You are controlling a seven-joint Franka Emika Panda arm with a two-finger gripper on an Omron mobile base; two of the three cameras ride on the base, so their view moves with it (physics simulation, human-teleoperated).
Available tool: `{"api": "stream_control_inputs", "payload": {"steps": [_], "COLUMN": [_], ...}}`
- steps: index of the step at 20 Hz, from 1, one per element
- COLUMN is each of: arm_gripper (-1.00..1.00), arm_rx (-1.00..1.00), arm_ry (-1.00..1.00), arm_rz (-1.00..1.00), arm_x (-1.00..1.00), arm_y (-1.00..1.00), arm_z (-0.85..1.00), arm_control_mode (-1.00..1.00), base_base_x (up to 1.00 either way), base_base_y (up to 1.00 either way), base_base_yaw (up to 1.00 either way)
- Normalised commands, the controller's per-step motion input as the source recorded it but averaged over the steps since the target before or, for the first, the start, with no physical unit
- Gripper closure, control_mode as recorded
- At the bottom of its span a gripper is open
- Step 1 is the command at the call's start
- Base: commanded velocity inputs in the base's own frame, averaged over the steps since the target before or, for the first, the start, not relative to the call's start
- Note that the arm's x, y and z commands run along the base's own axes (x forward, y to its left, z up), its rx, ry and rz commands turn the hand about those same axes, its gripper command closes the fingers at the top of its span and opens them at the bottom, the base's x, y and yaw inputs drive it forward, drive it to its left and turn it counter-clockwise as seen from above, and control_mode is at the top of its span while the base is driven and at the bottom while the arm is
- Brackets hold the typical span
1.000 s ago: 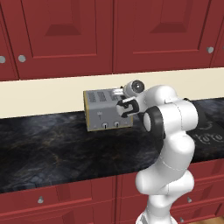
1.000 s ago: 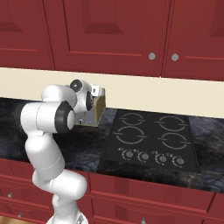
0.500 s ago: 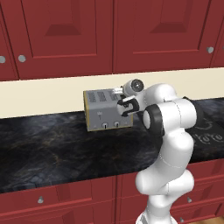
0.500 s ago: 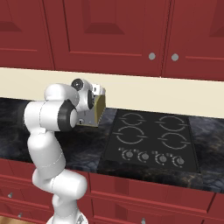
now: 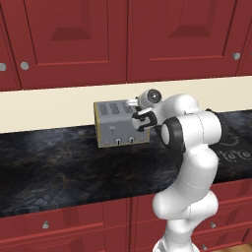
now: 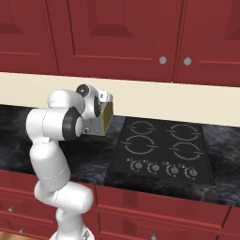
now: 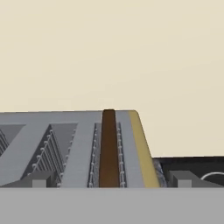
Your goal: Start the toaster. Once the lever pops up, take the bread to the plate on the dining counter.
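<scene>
Nearest the cameras, the white arm rises in front of the red drawer fronts [image 5: 74, 221] and bends over the black marbled surface [image 5: 59, 167], reaching toward the back wall. At its end the claw [image 5: 139, 119] hangs at the right end of the toaster [image 5: 115, 124], over its right-hand slots; its fingers stand spread as wide as they go and hold nothing. In the hand view the two finger tips [image 7: 38, 179] rise apart at the bottom edge, one over the grey top of the toaster [image 7: 52, 131] and the other out past its brassy yellow edge. Between them runs the rightmost slot, and in it the bread [image 7: 108, 148] stands on edge as a narrow dark brown strip, its top level with or just above the slot's rim. The toaster sits toward the back of the surface, close to the cream wall band [image 5: 49, 106], with two small tabs and knobs on its front face. From the right base view the toaster [image 6: 105, 117] shows its yellow end panel beside the hand, and the black cooktop [image 6: 164, 150] with four rings lies just to its right. Red wall cabinets [image 6: 117, 33] hang above it all.
</scene>
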Motion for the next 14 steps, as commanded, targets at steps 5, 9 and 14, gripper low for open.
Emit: {"api": "stream_control_inputs", "payload": {"steps": [5,9,14], "arm_gripper": [-1.00,-1.00,-1.00], "arm_rx": [0.00,0.00,0.00], "arm_ry": [0.07,0.05,0.01], "arm_rz": [0.00,0.00,0.00], "arm_x": [0.00,0.00,0.00], "arm_y": [0.00,0.00,0.00], "arm_z": [-0.02,0.00,0.00], "arm_control_mode": [-1.00,-1.00,-1.00], "base_base_x": [0.00,0.00,0.00], "base_base_y": [0.00,0.00,0.00], "base_base_yaw": [0.00,0.00,0.00]}}
